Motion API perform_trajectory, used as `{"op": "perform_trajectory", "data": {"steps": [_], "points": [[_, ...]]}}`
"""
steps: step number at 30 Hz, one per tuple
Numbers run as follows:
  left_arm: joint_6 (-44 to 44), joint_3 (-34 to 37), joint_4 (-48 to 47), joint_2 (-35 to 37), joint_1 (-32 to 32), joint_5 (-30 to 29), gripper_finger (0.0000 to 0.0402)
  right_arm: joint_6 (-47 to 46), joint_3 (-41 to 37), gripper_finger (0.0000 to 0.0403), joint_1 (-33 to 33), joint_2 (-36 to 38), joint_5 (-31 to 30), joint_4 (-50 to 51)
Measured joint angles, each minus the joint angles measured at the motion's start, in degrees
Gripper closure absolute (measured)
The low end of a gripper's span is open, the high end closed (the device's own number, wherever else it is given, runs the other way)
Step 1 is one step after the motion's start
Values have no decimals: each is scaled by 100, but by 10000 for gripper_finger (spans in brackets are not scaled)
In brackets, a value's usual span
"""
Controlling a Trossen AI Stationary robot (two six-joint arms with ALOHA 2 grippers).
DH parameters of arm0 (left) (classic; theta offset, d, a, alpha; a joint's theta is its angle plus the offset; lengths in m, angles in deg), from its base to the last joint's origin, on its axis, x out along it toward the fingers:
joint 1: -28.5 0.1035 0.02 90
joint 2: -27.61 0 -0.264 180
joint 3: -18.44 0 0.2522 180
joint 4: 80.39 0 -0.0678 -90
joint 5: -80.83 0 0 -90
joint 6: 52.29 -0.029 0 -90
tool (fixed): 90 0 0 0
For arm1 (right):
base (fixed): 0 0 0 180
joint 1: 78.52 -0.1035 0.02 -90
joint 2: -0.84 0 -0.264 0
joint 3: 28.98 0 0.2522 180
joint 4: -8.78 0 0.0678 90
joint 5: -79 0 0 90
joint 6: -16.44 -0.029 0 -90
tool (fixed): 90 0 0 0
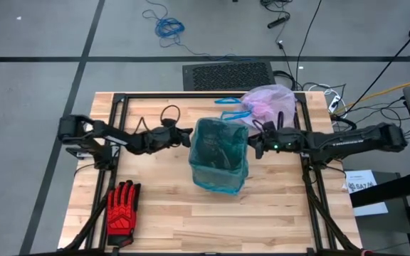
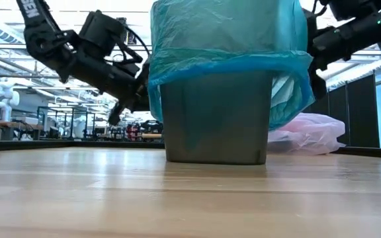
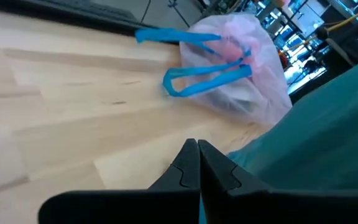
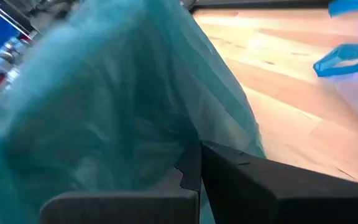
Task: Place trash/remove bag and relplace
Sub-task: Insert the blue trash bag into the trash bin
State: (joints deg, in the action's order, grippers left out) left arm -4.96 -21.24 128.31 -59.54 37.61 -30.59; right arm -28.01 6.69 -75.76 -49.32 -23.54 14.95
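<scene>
1. Pink bag (image 1: 270,100): tied, lying upper right of the table (image 1: 162,206), blue drawstring loops toward frame left.
2. Teal-lined bin (image 1: 220,156): upright, centre.
3. Left pincer (image 1: 188,134), right pincer (image 1: 253,144): closed, flanking the bin.
4. Writing: "SEN" on the left arm.

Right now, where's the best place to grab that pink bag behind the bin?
Probably the blue drawstring loops of the pink bag. They lie flat on the table, sticking out toward the left arm's side, so come from above there; the body looks soft and bulgy.
</scene>
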Motion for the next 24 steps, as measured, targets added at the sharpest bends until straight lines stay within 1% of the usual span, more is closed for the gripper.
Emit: {"op": "perform_trajectory", "data": {"steps": [5, 10, 15, 17, 19, 24], "points": [[149, -1, 482, -523, -16, 48, 402, 25, -2, 403, 0, -620, 1, -361], [178, -1, 508, -814, -19, 334, 402, 34, 0, 403, 2, -1307, 6, -743], [182, -1, 480, -987, -19, 488, 402, 8, -2, 403, 2, -1855, 49, -765], [170, 51, 504, -927, -19, 488, 402, -60, -2, 403, 2, -1798, 56, -712], [126, 191, 474, -658, -19, 472, 402, -122, -2, 403, 2, -1526, 56, -536], [-12, 570, 368, 267, 80, 199, 402, -102, -2, 403, 2, -352, -251, 404]]}}
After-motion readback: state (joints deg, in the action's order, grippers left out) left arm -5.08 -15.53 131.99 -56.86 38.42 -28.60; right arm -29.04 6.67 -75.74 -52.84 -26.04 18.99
